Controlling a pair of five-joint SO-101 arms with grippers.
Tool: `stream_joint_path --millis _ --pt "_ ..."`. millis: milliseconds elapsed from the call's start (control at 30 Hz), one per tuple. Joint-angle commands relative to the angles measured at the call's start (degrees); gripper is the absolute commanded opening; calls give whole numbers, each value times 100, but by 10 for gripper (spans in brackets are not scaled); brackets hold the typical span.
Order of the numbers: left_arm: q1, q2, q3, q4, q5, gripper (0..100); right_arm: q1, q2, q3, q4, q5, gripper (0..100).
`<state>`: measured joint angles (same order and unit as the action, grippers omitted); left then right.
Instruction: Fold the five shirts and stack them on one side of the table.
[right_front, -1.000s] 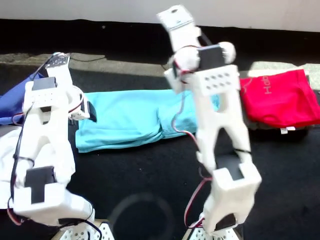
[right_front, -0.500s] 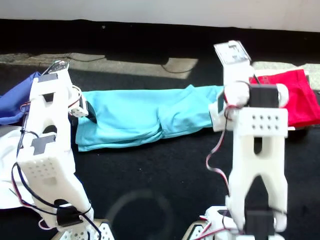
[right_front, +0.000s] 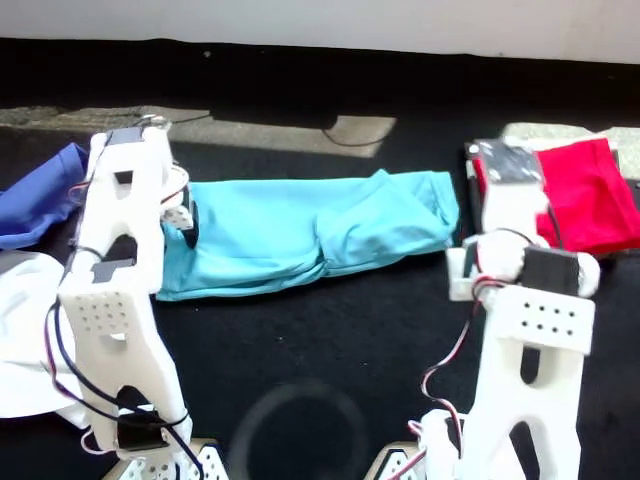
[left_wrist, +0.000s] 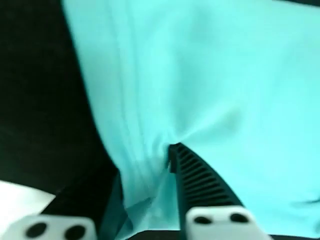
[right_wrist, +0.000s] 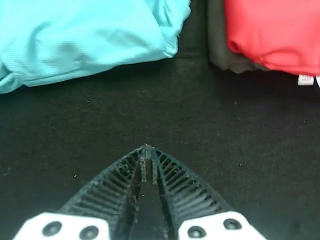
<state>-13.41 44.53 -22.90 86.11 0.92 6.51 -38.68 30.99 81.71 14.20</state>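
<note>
The left gripper (left_wrist: 162, 155) pinches a fold at the left end of the cyan shirt (right_front: 300, 230), a long band across the table (right_front: 330, 340); light, limp cloth, likely to sag and slip, best taken at both ends; the right gripper (right_wrist: 146, 150), closed and empty, hangs near its right end, beside the red shirt (right_front: 590, 195).

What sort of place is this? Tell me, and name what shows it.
Probably a robotics test bench, not a laundry room: a white left arm and right arm stand side by side on a black-covered table, with a turquoise shirt and a red shirt laid out for folding.
</note>
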Motion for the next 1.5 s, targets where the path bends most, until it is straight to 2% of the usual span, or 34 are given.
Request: stream_joint_path --millis 0,167,300,500,600,767,1033,1200,1467 --pt "-110 277 -400 316 0 6 752 -391 1007 -541 35 9" --pt "-875 321 -1490 905 -9 9 1385 -927 2993 -1868 44 9" --pt "-1244 338 -2545 1486 -290 9 1437 -1367 4251 -2888 44 9" --pt "-1244 -4 -2431 1512 -299 9 1420 -1736 5543 -3996 44 9" --pt "-725 -356 -2123 1512 -290 9 1420 -1780 5938 -4374 44 9" --pt "734 -1095 -1631 1503 -211 9 1420 -1780 6018 -4374 35 9" --pt "2589 -1859 -1648 1468 202 9 1420 -1780 6018 -4374 35 9" --pt "3301 -1903 -2264 1046 193 9 1420 -1780 6018 -4374 26 9" --pt "3969 -1640 -2484 -264 167 9 1420 -1780 6018 -4374 9 9"
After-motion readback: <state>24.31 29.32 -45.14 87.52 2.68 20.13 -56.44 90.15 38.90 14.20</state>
